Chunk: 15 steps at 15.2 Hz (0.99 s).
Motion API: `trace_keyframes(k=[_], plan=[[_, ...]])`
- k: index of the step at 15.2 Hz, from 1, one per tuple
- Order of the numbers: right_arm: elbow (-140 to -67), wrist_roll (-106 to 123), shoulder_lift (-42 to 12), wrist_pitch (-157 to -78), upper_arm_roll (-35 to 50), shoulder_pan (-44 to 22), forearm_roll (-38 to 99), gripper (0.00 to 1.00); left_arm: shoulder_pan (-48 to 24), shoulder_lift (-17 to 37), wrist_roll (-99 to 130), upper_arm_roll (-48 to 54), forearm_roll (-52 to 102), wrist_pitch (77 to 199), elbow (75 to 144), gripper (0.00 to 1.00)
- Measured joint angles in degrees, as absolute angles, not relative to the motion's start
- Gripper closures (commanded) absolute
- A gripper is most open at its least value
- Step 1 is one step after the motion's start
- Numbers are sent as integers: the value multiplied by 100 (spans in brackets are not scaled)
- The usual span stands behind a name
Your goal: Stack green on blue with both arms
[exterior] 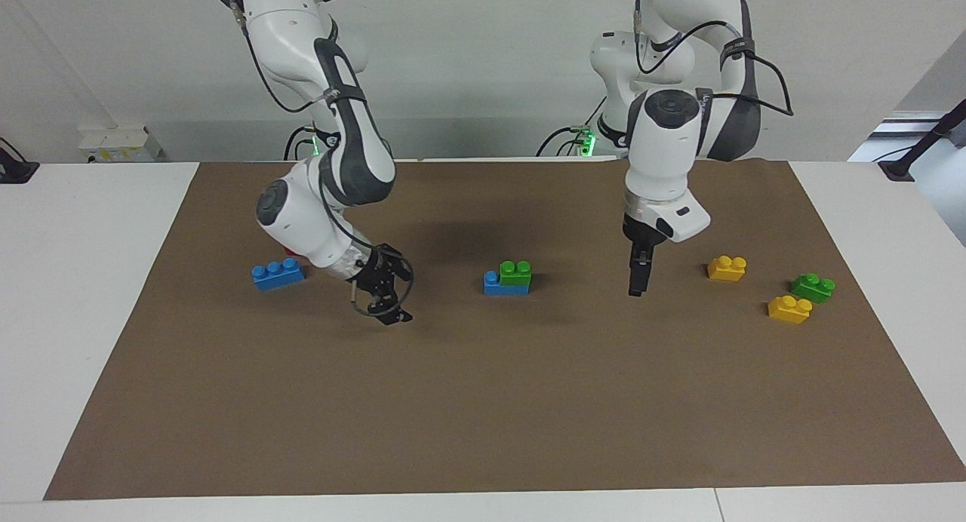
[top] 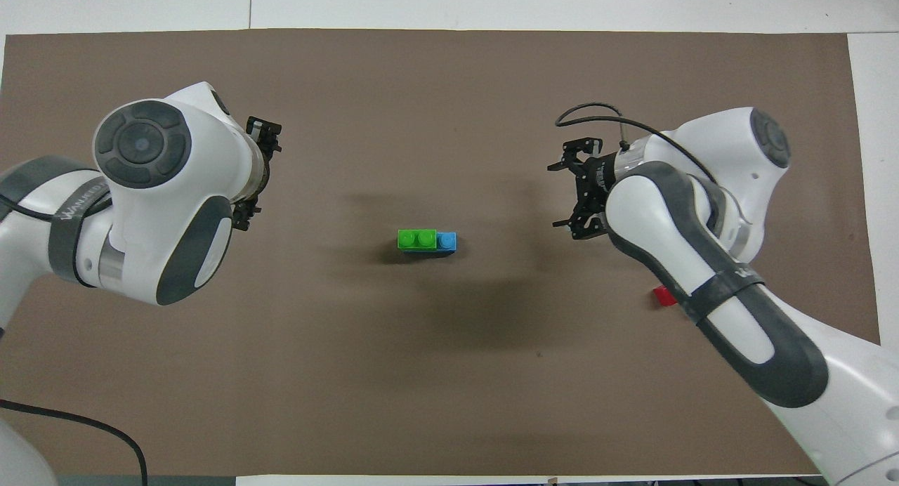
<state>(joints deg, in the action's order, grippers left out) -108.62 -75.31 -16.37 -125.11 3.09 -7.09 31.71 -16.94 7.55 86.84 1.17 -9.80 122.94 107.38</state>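
- Green (exterior: 516,273) sits on blue (exterior: 493,282), one blue stud bare; the stack looks done.
- Left gripper (exterior: 638,280): claw apart, holding nothing.
- Right gripper (exterior: 383,294): claw apart, holding nothing.

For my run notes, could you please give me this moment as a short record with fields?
stack: small green two-stud plastic brick sits on long blue three-stud plastic brick, one blue stud uncovered
left gripper: open, empty, over brown mat between stack and yellow two-stud brick
right gripper: open, empty, over mat between stack and spare blue brick
spare green brick: untouched, toward left arm's end
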Motion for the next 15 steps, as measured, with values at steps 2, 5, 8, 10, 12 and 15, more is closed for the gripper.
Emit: trace_keyframes(k=[2, 5, 8, 10, 12, 15], plan=[[-10673, -6895, -1342, -11886, 308, -374, 2701, 0, -1491, 749, 7827, 111, -980, 12283, 10681, 0], [-10543, -5632, -890, -11143, 306, 8, 2326, 0, -1292, 726, 6569, 110, -980, 12069, 10495, 0], [-10352, -4420, -561, -10486, 302, 259, 1855, 0, -1080, 700, 5455, 109, -979, 11828, 10292, 0], [-10132, -3715, -401, -10123, 307, 274, 1430, 0, -930, 679, 4701, 107, -979, 11679, 10202, 0], [-9919, -2972, -243, -9785, 318, 270, 1143, 0, -785, 667, 3903, 104, -979, 11443, 10071, 0], [-9796, -1977, 16, -9467, 312, 308, 838, 0, -604, 649, 2730, 99, -913, 10959, 9777, 0]])
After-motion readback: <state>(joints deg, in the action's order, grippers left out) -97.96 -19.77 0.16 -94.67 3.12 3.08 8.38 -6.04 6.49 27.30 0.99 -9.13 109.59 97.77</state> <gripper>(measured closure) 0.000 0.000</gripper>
